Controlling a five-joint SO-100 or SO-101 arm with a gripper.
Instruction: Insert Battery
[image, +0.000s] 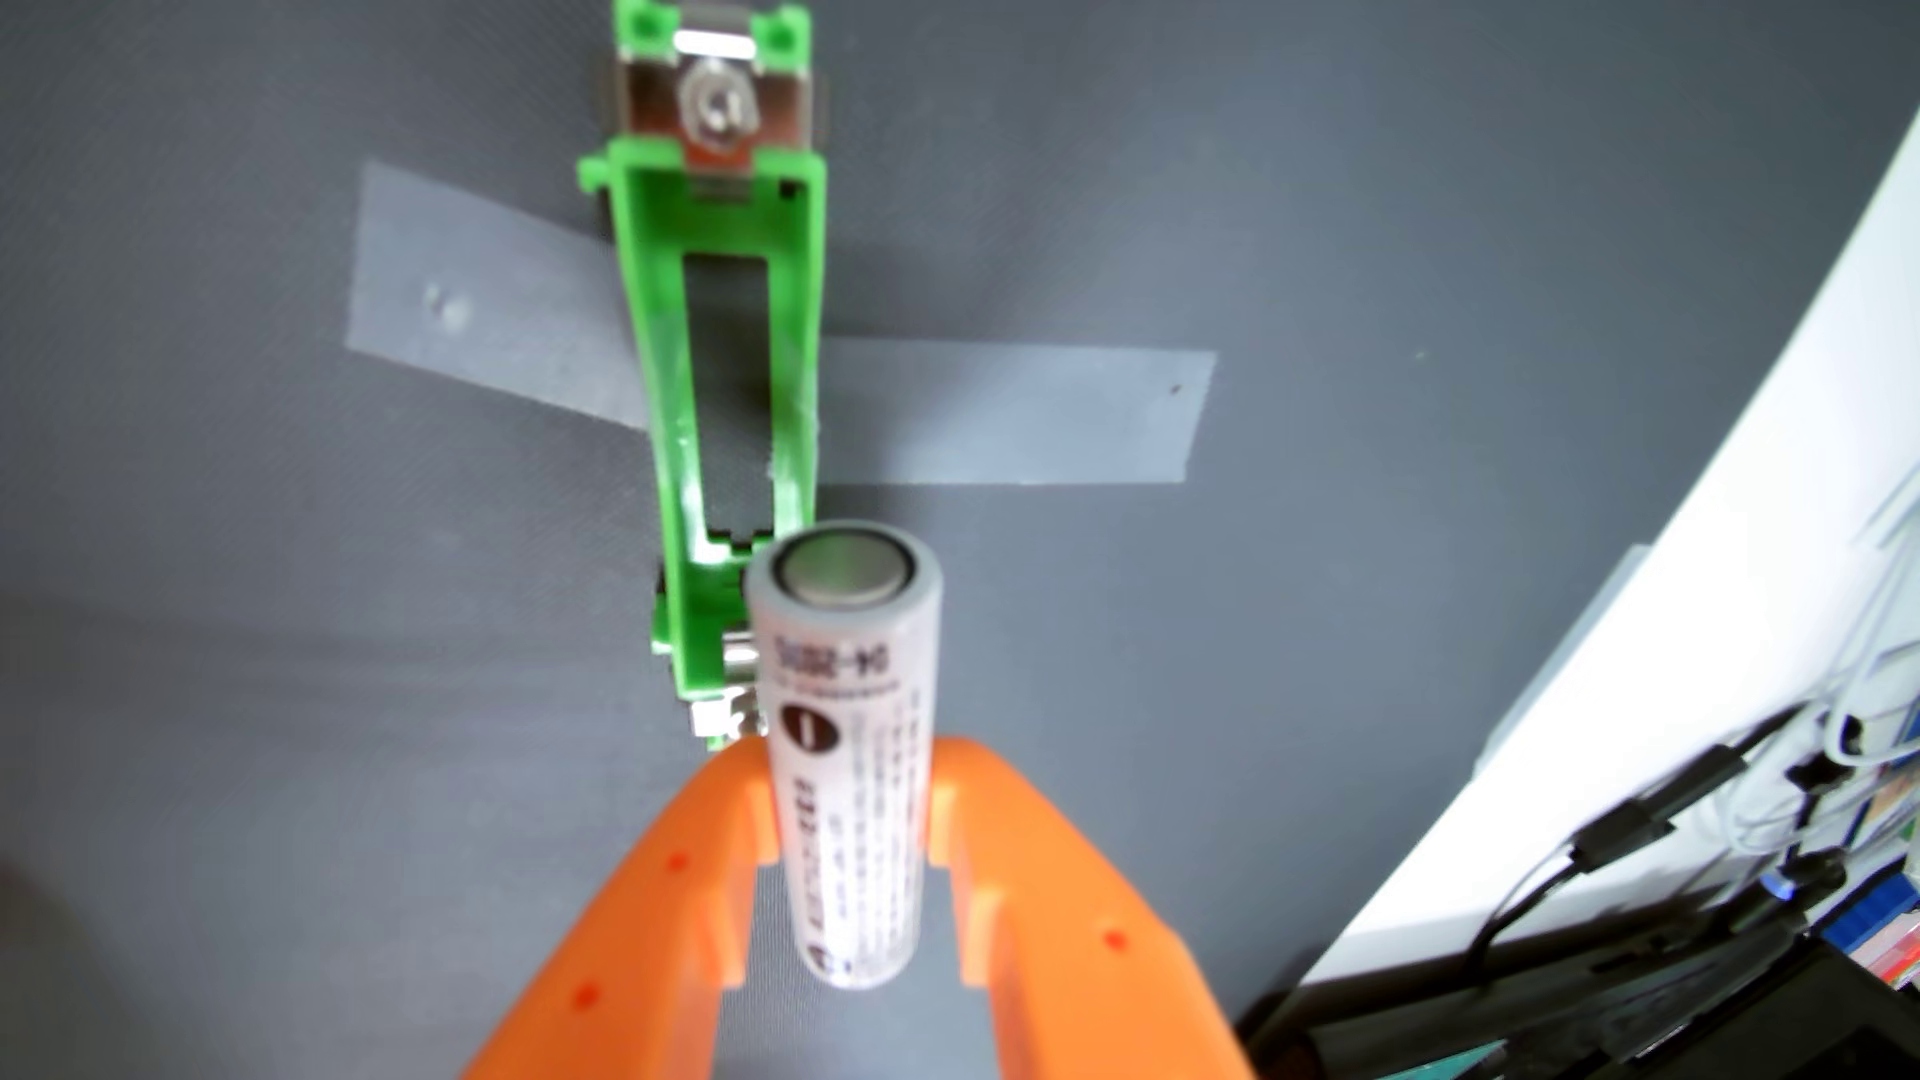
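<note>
In the wrist view my orange gripper (850, 800) comes in from the bottom edge, shut on a white cylindrical battery (850, 748) with grey print. The battery sticks out past the fingertips, its flat metal end facing up the picture. Ahead of it lies a green battery holder (665, 312), a long open frame with a metal contact at its far end and another at its near end. The battery's front end overlaps the holder's near end and sits slightly to the right of its slot. The slot is empty, showing the grey mat through it.
Strips of clear tape (1018, 415) fix the holder to the dark grey mat (260, 675). The mat's curved white edge (1714, 519) runs down the right side, with black cables (1621, 831) and clutter beyond it at the bottom right.
</note>
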